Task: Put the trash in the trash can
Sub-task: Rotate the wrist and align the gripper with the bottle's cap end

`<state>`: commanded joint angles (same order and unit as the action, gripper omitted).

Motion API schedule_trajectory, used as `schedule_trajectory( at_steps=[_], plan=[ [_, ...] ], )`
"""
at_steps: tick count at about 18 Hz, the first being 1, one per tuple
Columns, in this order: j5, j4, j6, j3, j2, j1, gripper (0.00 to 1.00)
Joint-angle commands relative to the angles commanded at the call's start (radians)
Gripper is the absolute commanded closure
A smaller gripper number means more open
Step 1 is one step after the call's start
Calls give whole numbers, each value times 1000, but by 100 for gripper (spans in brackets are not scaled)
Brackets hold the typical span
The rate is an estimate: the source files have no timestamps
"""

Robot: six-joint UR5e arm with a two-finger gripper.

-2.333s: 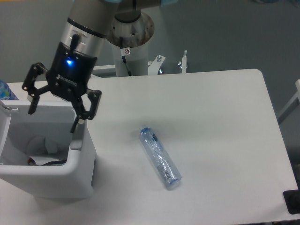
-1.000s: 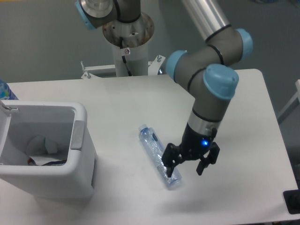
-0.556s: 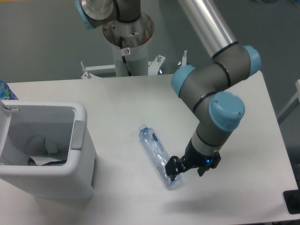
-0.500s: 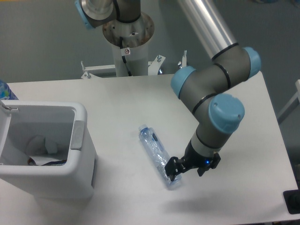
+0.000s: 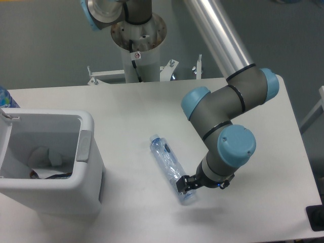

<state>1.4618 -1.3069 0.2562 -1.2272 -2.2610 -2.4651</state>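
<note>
The clear bluish water bottle (image 5: 171, 168) lies on the white table, slanting from upper left to lower right. My gripper (image 5: 201, 186) is low over the bottle's lower end, mostly hidden under the wrist. One dark fingertip (image 5: 183, 183) is above the bottle's right side, and the jaws look spread. The whitish cup-like piece (image 5: 49, 156) lies inside the white trash can (image 5: 84, 120) at the left, far from the gripper.
A blue printed packet (image 5: 5, 98) shows at the left edge behind the can. The arm's base column (image 5: 139, 45) stands at the table's back edge. A black object (image 5: 317, 218) sits at the lower right corner.
The gripper has left the trash can, crossed to the right and dropped down towards the bottle's lower end. In the last half second the wrist turned and shifted slightly left. The bottle has not moved.
</note>
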Motion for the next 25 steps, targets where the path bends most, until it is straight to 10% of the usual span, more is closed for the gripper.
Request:
schedule_trajectory(
  at_steps=[16,25],
  plan=[
    [58,3,-41,-5,-58,52,1],
    [68,9,-61,0,-66,57,30]
  ],
)
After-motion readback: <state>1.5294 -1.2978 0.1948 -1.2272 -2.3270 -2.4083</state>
